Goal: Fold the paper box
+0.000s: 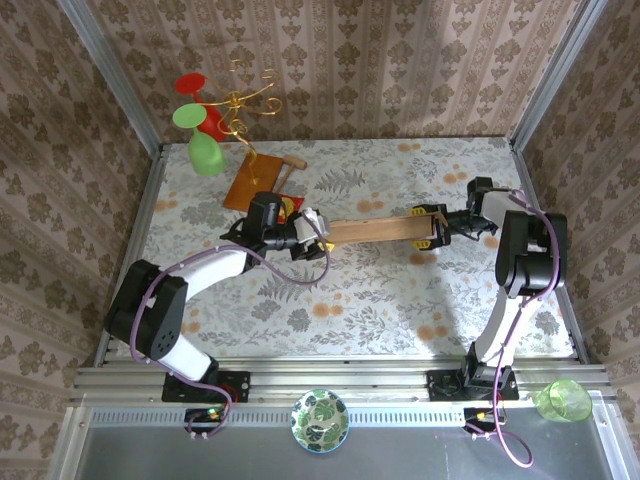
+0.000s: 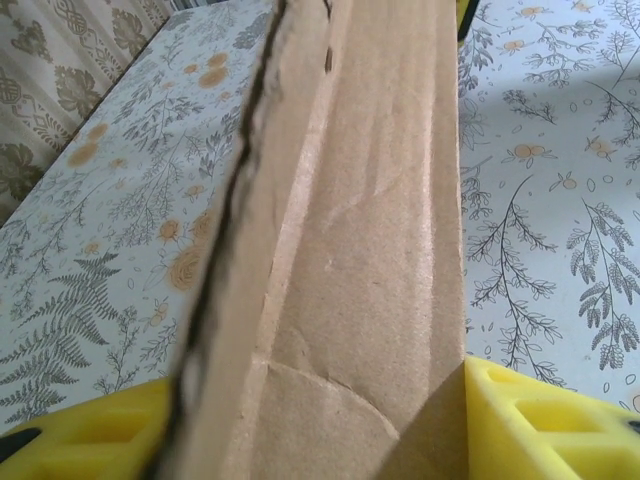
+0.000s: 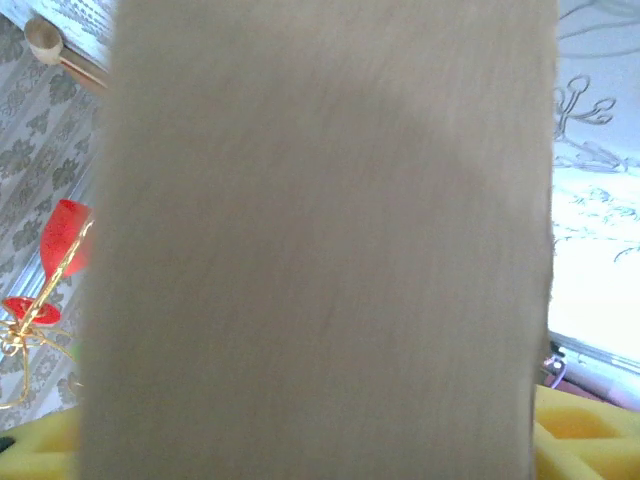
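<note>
Top view: the paper box (image 1: pixel 375 231) is a long brown strip across the middle of the flowery tabletop (image 1: pixel 400 300). The left fingers (image 1: pixel 318 243) pinch its 9 o'clock end and the right fingers (image 1: pixel 432 232) pinch its 3 o'clock end. A wooden board (image 1: pixel 255 185) lies at about 10 o'clock from it.

Left wrist view: the paper box (image 2: pixel 370 250) runs off toward 12, wedged between the yellow left fingers (image 2: pixel 540 425) at 5 and 7 o'clock.

Right wrist view: the paper box (image 3: pixel 320 250) is a blurry slab, with the right fingers (image 3: pixel 590 430) tight against both lower edges.
</note>
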Controlling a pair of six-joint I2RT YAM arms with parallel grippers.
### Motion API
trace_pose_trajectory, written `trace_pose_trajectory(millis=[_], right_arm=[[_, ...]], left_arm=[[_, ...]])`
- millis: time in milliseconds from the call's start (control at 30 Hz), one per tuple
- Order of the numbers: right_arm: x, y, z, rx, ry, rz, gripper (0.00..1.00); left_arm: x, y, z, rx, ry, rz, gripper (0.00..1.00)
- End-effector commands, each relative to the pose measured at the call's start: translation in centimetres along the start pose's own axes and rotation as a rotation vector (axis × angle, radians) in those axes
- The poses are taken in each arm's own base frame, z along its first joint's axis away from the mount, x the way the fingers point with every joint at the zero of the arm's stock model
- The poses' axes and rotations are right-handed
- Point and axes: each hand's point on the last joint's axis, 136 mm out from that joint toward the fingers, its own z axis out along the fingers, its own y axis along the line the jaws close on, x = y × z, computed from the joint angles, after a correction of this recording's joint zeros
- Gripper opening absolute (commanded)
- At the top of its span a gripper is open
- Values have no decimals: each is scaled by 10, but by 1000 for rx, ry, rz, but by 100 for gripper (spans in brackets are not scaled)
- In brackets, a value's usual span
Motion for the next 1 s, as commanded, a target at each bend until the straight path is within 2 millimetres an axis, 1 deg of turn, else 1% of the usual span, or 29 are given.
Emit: trace_pose_trajectory(millis=[0, 133, 267, 367, 533, 600, 667, 733, 800, 833, 867, 967], right_arm=[[-3, 6, -8, -6, -31, -4, 75], [-5, 13, -27, -13, -109, -45, 78], [-2, 29, -54, -35, -214, -105, 80], [4, 42, -75, -50, -293, -157, 81], [11, 58, -105, -61, -423, -262, 81], [16, 65, -118, -39, -499, -353, 78], [26, 75, -129, -8, -580, -491, 71], [37, 78, -137, 67, -662, -622, 63], [51, 81, -133, 151, -704, -768, 55], [59, 82, -128, 200, -717, -856, 51], [66, 81, -119, 255, -724, -949, 50], [88, 76, -90, 378, -715, -1208, 49]], left_arm=[[-9, -4, -3, 48, -13, -49, 57], [-12, -7, -9, 65, -7, -70, 55], [-14, -9, -17, 78, -2, -103, 55], [-16, -12, -24, 90, -1, -125, 55], [-18, -17, -37, 114, -3, -166, 56], [-18, -21, -42, 128, 8, -184, 56], [-16, -23, -48, 142, 17, -216, 56], [-14, -25, -53, 152, 29, -243, 56], [-10, -28, -56, 160, 46, -256, 56], [-6, -28, -59, 156, 53, -268, 56], [-1, -24, -64, 142, 59, -282, 56], [5, -23, -69, 136, 67, -295, 57]])
